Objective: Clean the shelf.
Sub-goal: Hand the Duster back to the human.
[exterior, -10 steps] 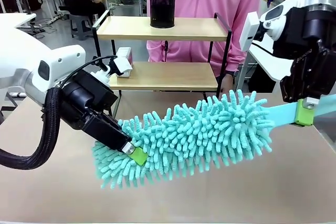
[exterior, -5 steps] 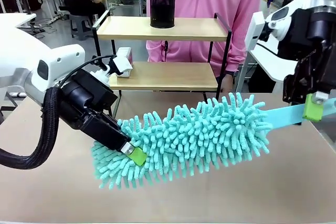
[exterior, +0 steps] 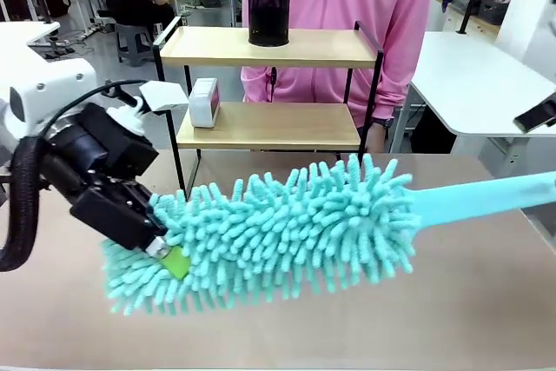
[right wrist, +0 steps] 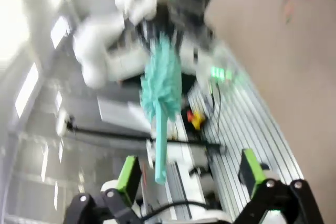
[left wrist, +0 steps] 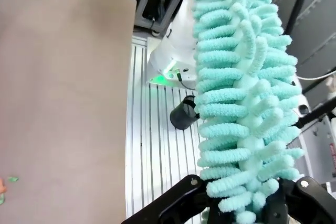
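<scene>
L jaws clamp duster [exterior: 287, 232] by its fluffy head; R jaws wide open, empty. Grip's soft — could slip, droop.

A shaggy turquoise duster [exterior: 287, 236] lies over the tan worktop [exterior: 486, 301], behind it the shelf [exterior: 269, 84] of pale wood and black frame carrying a black mesh cup [exterior: 268, 13].
</scene>
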`<state>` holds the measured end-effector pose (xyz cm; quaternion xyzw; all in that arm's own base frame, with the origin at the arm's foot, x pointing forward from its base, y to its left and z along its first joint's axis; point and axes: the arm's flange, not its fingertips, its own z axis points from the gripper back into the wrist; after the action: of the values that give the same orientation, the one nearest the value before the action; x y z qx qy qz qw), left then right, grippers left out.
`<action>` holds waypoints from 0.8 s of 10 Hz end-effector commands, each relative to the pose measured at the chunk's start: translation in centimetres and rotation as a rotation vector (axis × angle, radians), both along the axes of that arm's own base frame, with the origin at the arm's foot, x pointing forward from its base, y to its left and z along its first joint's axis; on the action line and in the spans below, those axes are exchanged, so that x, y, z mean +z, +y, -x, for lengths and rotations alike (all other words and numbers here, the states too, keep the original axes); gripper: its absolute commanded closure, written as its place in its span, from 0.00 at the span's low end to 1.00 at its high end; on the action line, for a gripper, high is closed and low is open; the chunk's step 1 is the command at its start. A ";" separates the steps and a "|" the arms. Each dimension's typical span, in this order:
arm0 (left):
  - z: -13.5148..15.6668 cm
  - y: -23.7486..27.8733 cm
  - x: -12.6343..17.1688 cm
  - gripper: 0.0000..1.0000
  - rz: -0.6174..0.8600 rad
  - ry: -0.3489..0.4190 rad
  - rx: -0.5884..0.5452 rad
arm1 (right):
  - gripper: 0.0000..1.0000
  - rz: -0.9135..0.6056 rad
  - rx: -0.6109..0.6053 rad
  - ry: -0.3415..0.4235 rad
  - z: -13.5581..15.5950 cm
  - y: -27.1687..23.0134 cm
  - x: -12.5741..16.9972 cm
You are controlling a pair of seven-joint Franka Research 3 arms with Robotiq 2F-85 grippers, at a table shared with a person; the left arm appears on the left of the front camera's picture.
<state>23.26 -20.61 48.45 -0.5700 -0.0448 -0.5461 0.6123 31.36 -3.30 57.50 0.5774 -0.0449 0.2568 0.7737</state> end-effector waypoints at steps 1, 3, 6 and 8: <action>0.2 1.9 -0.3 1.00 0.038 -0.008 -0.002 | 0.00 -0.416 -0.828 -0.053 1.4 -1.7 -2.5; -1.2 4.4 0.7 1.00 0.122 0.002 0.108 | 0.00 -0.311 -1.142 0.007 3.0 -4.6 -6.8; -1.8 11.4 4.5 1.00 0.257 -0.103 0.361 | 0.00 -0.117 -0.303 0.051 0.9 -5.0 -3.5; -1.0 17.5 7.9 1.00 0.399 -0.230 0.608 | 0.00 -0.117 -0.303 0.051 0.9 -5.0 -3.5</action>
<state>26.98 -3.98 56.79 -0.5916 -0.3188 -0.4026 0.6215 30.18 -7.45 54.10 0.6178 -0.1333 0.1162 0.7662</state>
